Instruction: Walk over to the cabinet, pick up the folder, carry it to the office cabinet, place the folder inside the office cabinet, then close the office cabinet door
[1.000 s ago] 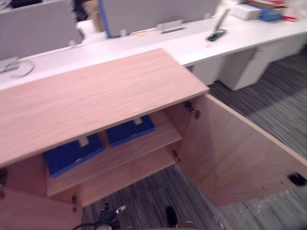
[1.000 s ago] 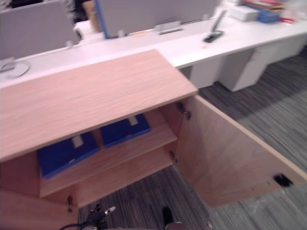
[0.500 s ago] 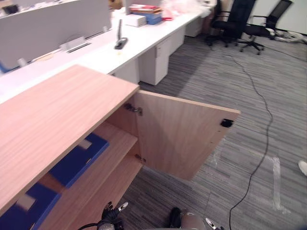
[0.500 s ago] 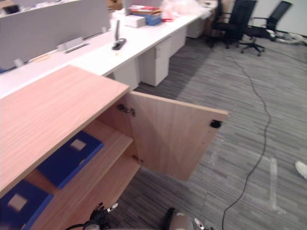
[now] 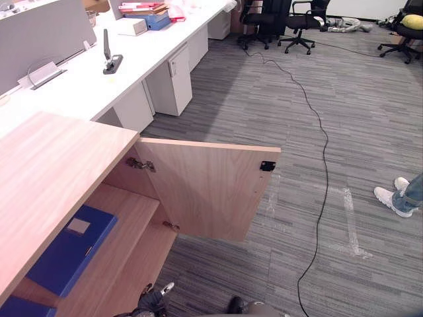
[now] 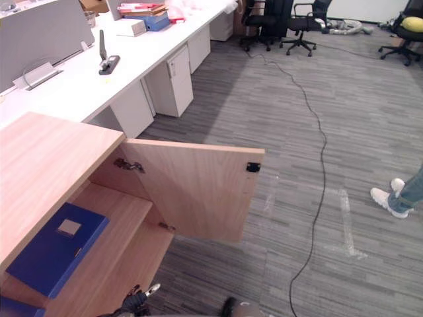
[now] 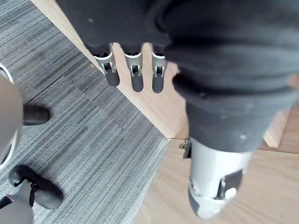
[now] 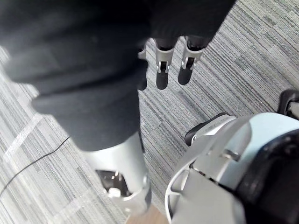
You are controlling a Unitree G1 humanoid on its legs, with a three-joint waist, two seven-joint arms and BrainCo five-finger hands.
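Inside the cabinet (image 5: 59,165), door (image 5: 205,191) swung wide, lies the blue folder (image 5: 69,247); my left hand (image 7: 136,74) and right hand (image 8: 161,74) hang slack, empty.

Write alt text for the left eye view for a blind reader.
A low wooden cabinet stands with its door swung wide open, a blue folder lying flat on its upper shelf. Behind it runs a long white desk; a person's white shoes show on the grey carpet at right.

the wooden cabinet (image 6: 46,165) stands with its door (image 6: 198,191) swung wide over grey carpet (image 6: 297,119). a blue folder (image 6: 53,251) lies flat on the shelf (image 6: 122,214) (pale label up). a white tabletop (image 6: 79,86) runs behind; a person's shoe (image 6: 385,200) shows far right.
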